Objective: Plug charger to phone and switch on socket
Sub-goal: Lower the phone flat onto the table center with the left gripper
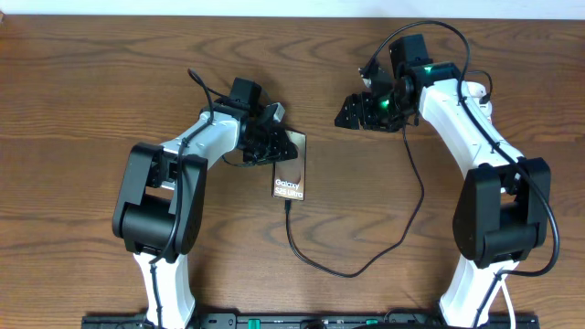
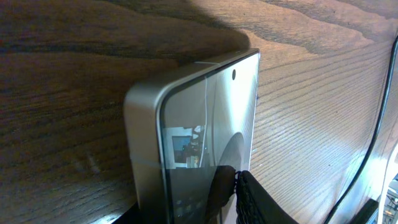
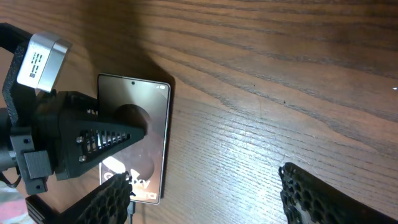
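The phone (image 1: 292,178) lies flat on the wooden table, its "Galaxy" lettering towards the front. The charger (image 1: 356,272), a thin black cable, runs from the phone's front end in a loop across the table toward the right arm, and its connector tip (image 3: 130,214) sits at the phone's lower edge. My left gripper (image 1: 272,142) is over the phone's far end with its jaws slightly apart. One finger (image 2: 252,199) rests on the screen (image 2: 205,124) and the other is beside the silver edge. My right gripper (image 1: 358,111) stands open and empty, right of the phone (image 3: 152,137). The socket is out of view.
The left gripper's black body (image 3: 74,137) covers the phone's left side in the right wrist view. Both arm bases stand on a black rail (image 1: 292,322) at the table's front edge. The right arm's own black cables (image 1: 430,27) arch at the back right.
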